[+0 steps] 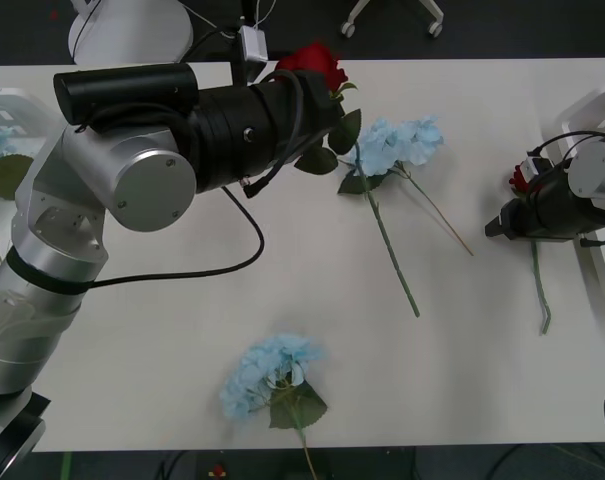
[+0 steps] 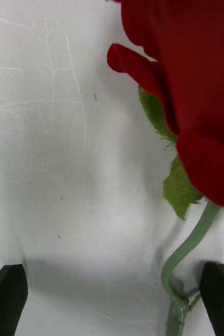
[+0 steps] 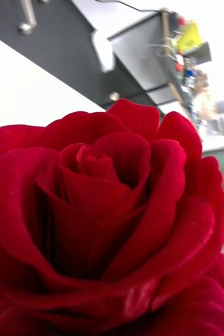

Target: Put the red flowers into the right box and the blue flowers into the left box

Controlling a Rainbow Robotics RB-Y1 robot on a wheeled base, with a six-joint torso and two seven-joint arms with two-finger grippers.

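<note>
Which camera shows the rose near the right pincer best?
The right wrist view: the rose shows close, bloom, leaf and stem, between the open right pincer. The front view shows its stem. The left wrist view shows another rose.

We see a broad white surface (image 1: 182, 340) running edge to edge, evenly lit, with faint scuffs. Beyond its far edge lies dark floor (image 1: 482, 30) (a swivel chair's pale wheeled base (image 1: 392, 15) stands there, just right of the middle).

A wide white tabletop (image 1: 182, 330) carries two pale blue puffy artificial flower clusters on green stems, one central (image 1: 397, 143), one near the front edge (image 1: 267, 372), and shallow white plastic trays at its left (image 1: 10, 108) and right (image 1: 594, 110) ends.
</note>
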